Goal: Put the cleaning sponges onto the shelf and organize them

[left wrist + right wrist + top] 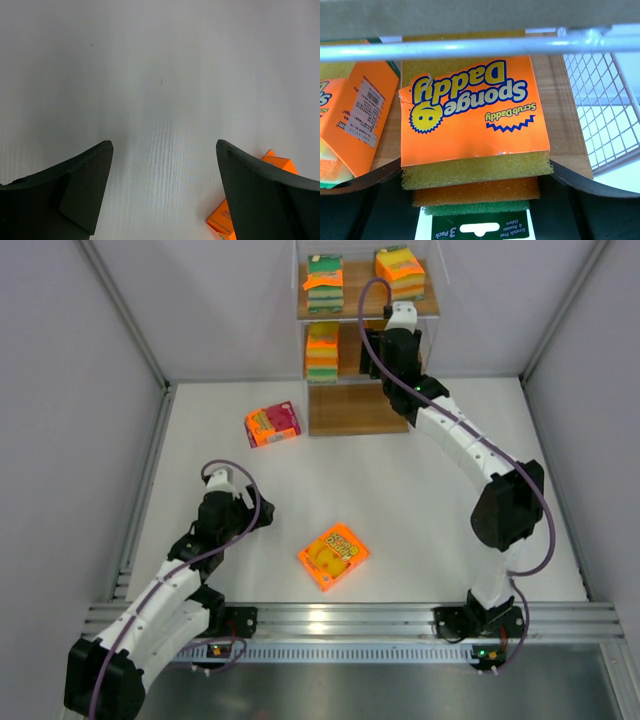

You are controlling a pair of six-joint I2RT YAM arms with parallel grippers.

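Our right jaws reach into the middle tier of the shelf (350, 410) and are open around a Sponge Daddy pack (475, 115). One dark finger (600, 200) is on each side of its yellow sponge layer. The pack lies flat between them on the wooden board, its orange label upside down to our wrist camera and a green "3 Pack" tab nearest the wrist. Just left of these jaws, on the same board, sits a neighbouring pack (355, 115), orange with a barcode sticker, close beside the one between them; whether the two touch we cannot tell. To the right of the jaws the wire mesh side (605, 95) closes the tier, and a metal rail (470, 47) crosses above the far end of the pack. One tier above the jaws, the top-left pack (325, 282) and the top-right pack (400, 275) stand apart on the top board. Our left jaws hang wide open over the white worktop (160, 75), with nothing between the two fingers (75, 190). An orange pack (333, 555) lies flat on the worktop just outside the right-hand finger of these jaws; in the left wrist view that finger hides most of it and only orange edges show. A pink-red pack (272, 425) lies on the worktop well away from the left jaws, near the shelf's bottom board and to the left of it in the top view.
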